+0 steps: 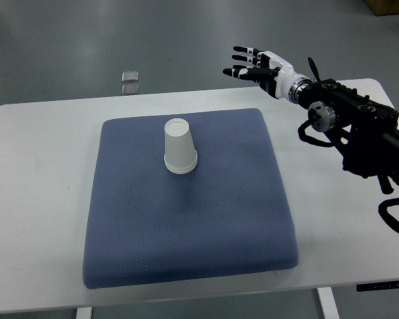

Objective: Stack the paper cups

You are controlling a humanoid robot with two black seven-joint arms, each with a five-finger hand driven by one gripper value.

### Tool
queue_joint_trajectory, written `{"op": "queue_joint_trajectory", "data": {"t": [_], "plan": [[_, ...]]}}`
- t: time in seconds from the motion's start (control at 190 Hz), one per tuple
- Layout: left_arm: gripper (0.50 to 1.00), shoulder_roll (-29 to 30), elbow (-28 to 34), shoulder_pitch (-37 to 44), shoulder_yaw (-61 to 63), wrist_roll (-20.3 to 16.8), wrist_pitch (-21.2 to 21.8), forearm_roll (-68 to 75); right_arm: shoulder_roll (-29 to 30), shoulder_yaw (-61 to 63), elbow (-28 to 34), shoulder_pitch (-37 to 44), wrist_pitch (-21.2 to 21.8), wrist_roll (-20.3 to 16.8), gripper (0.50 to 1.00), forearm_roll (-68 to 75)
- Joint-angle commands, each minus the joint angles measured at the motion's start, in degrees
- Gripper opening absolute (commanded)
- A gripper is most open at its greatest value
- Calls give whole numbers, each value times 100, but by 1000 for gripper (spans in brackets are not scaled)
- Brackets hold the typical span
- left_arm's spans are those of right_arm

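A stack of white paper cups [179,147] stands upside down on the blue cushion [186,219], a little above its middle. Rims of more than one cup show at its base. My right hand [251,65] hovers well to the upper right of the cups, beyond the cushion's far right corner, above the table's back edge. Its fingers are spread and hold nothing. The black right arm [359,126] reaches in from the right edge. The left arm is out of view.
The cushion lies on a white table [33,173]. A small square object [130,76] sits on the grey floor behind the table. A brown box corner [392,6] shows at the top right.
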Motion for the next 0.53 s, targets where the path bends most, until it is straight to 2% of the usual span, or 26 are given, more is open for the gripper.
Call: {"op": "queue_joint_trajectory", "data": {"t": [0.0,0.268,0.526], "plan": [[1000,0,1,0,0,-1,0,0,24,188,-34,-207,-5,300,913,428],[1000,0,-8,0,-8,-1,0,0,200,197,-210,-672,30,985,913,1482],[1000,0,-8,0,0,-1,0,0,235,197,-210,-813,74,1021,913,1781]]}}
